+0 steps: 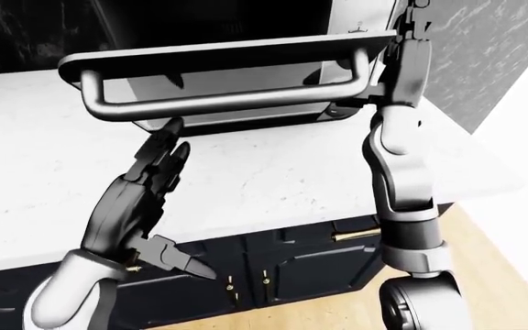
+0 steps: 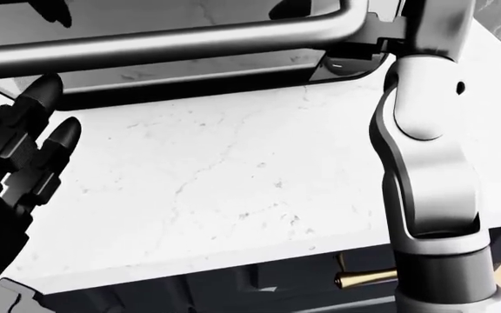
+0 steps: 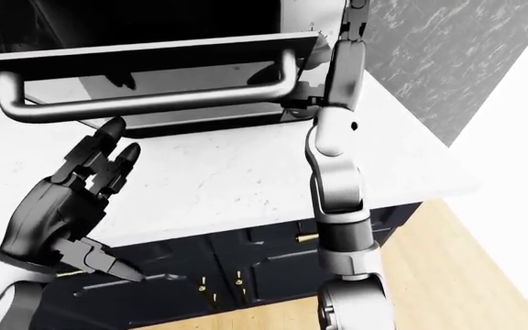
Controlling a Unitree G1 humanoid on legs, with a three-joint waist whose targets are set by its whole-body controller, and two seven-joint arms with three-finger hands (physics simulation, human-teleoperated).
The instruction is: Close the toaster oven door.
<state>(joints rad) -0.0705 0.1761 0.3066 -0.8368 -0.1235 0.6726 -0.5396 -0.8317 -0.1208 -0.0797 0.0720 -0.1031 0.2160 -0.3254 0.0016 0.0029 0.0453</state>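
Our left hand [image 1: 140, 199] is dark charcoal — three blocky, segmented fingers [image 1: 171, 159] ending in rounded, bullet-shaped tips, with one more pointed finger jutting toward 4 o'clock from the palm. At the wrist it meets a smooth, pale grey rounded forearm cuff [image 1: 67, 292]. Our right arm [image 2: 429, 163] is glossy silver-grey: a bulbous, egg-shaped joint housing carrying a small dark screw hole [image 2: 461, 87] at its 2 o'clock edge, seated in a forked yoke, then a darker cylindrical collar [image 2: 446, 270] below. In the right-eye view the arm ends in a dark hand at the oven door.
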